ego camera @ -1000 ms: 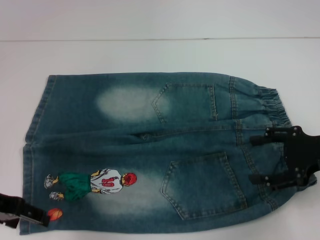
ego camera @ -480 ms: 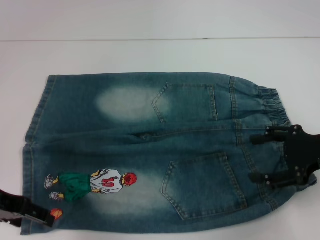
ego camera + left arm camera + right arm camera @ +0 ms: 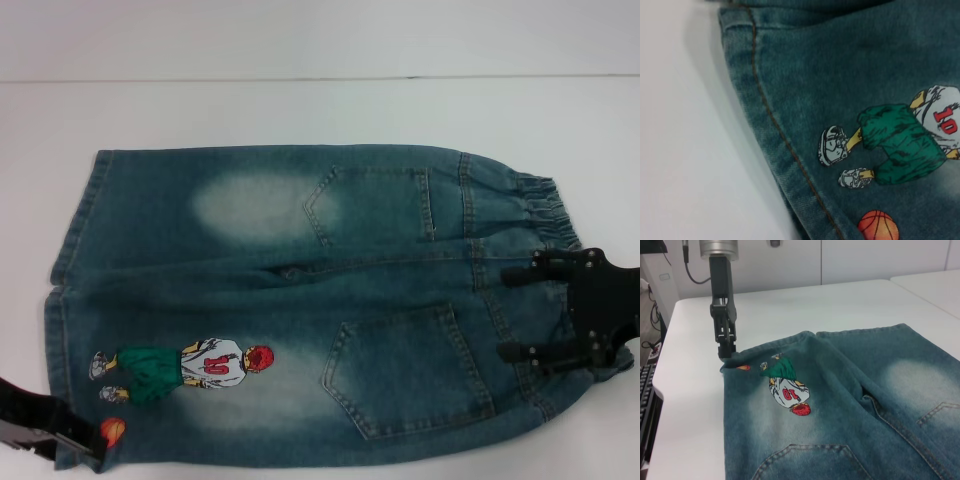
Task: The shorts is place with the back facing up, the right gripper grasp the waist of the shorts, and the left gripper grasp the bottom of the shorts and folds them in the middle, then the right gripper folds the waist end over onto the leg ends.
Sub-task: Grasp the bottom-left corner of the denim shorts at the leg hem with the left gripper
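Shorts (image 3: 300, 300) flat on tabletop (image 3: 300, 110), unfolded. Left gripper (image 3: 726, 351) closing on near-left hem corner; right gripper (image 3: 520, 315) spread over waist. Both folds remain.

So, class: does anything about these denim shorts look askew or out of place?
Nothing stands out. The denim shorts lie flat, back up. The left gripper sits at the hem corner; the right gripper is at the waist.
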Robot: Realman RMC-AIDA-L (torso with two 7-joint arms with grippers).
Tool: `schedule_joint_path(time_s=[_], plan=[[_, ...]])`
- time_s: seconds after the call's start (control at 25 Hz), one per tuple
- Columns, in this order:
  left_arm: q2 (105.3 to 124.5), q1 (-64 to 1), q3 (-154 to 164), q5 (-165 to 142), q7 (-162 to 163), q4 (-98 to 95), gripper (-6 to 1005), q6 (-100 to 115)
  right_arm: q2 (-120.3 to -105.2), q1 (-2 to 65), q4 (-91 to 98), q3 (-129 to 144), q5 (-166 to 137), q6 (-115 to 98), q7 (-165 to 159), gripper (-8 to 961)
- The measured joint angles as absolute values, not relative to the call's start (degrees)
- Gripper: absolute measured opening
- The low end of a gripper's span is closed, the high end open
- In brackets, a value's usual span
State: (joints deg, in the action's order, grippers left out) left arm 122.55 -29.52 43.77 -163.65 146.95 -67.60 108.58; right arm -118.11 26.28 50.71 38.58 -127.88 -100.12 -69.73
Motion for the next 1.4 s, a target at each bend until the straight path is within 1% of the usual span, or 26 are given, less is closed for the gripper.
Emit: schedule_joint_path(time_s=[0.08, 0.28, 0.52, 0.92, 1.04, 1.24, 1.4], plan=[[122.32, -29.6, 44.1, -163.6, 146.9, -66.8, 720, 108.2, -118.13, 26.3, 50.7, 38.6, -127.9, -100.0, -69.7, 912], [122.49, -29.8, 44.8, -163.6, 147.0, -66.6, 643, 107.6, -118.21, 26.6, 50.7, 38.7, -127.9, -99.8, -69.7, 912], [123.05, -30.0, 46.2, -163.6, 147.0, -66.9, 644, 106.9, -118.11, 27.0, 50.7, 38.6, -127.8, -99.6, -69.8, 912], [123.44, -29.4, 48.7, -163.6, 148.2, -69.5, 520, 105.9, -118.0, 26.6, 50.7, 38.4, -127.6, -99.4, -69.7, 912], [123.61, -29.3, 49.4, -163.6, 148.2, -69.2, 297, 105.4, -117.94, 26.5, 50.7, 38.1, -127.5, -99.4, -69.7, 912], [123.66, -29.3, 49.7, -163.6, 148.0, -69.0, 79, 105.0, -117.95, 26.3, 50.7, 37.3, -127.5, -99.7, -69.7, 912], [123.66, -29.2, 49.8, -163.6, 147.7, -68.9, 83, 105.2, -117.95, 26.2, 50.7, 37.0, -127.5, -99.8, -69.7, 912]])
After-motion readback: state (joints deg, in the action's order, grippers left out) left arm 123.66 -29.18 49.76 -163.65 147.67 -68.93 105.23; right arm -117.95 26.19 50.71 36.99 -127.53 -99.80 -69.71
